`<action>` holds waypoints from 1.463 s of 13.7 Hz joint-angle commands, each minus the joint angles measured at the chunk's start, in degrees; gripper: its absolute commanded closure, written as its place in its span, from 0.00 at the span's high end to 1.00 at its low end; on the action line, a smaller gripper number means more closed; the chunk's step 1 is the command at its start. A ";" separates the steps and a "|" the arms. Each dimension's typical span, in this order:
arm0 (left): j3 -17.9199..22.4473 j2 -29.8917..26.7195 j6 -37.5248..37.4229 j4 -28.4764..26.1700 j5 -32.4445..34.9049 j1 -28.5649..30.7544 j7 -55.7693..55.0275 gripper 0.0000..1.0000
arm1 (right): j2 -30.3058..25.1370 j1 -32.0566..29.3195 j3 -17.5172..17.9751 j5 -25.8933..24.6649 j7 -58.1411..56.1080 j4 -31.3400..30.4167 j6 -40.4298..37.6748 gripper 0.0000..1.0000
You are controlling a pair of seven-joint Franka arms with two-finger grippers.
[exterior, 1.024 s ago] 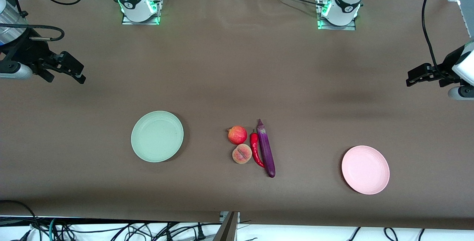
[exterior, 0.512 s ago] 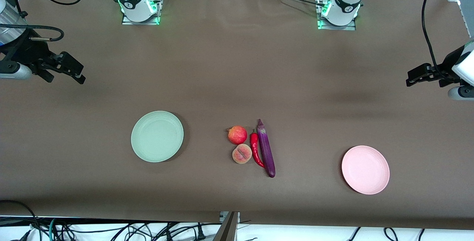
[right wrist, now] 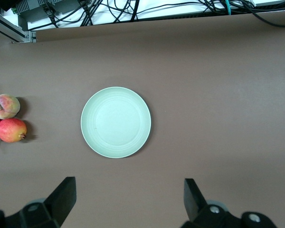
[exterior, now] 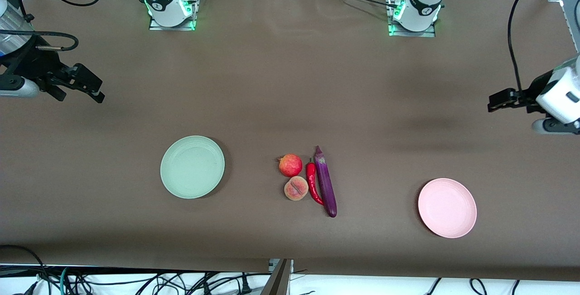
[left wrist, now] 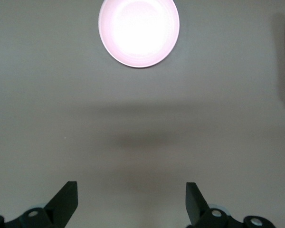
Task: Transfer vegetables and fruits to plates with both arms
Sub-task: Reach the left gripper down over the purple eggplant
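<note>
Nothing has been transferred yet: all four items are gathered in a tight cluster at the middle of the table (exterior: 290,82), between the two plates. The pomegranate (exterior: 290,165) is set just beside the peach (exterior: 296,188), which lies nearer the front camera. The red chili pepper (exterior: 312,183) is pressed against the long purple eggplant (exterior: 326,181), which lies on the side toward the left arm's end. This grouping appears to be meant to leave each arm a fair reach to the produce.

The mint green plate (exterior: 192,166) is placed toward the right arm's end, the pink plate (exterior: 447,207) toward the left arm's end and a little nearer the camera, so one plate is served by each arm. Both plates are bare.

The left gripper (exterior: 498,103) is held up over bare table at its own end; in its wrist view the jaws are seen spread wide with nothing between them. The right gripper (exterior: 93,89) is held likewise over bare table at its end, jaws wide apart and empty.

No brand, label or writing can be read on the produce or plates; small marks on the arm bases are possibly logos but are too small to tell.
</note>
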 commanded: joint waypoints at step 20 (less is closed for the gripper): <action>-0.41 31.07 46.42 2.56 -9.44 -21.95 -30.58 1.00 | -0.31 -0.47 0.22 0.93 0.17 0.04 -0.78 1.00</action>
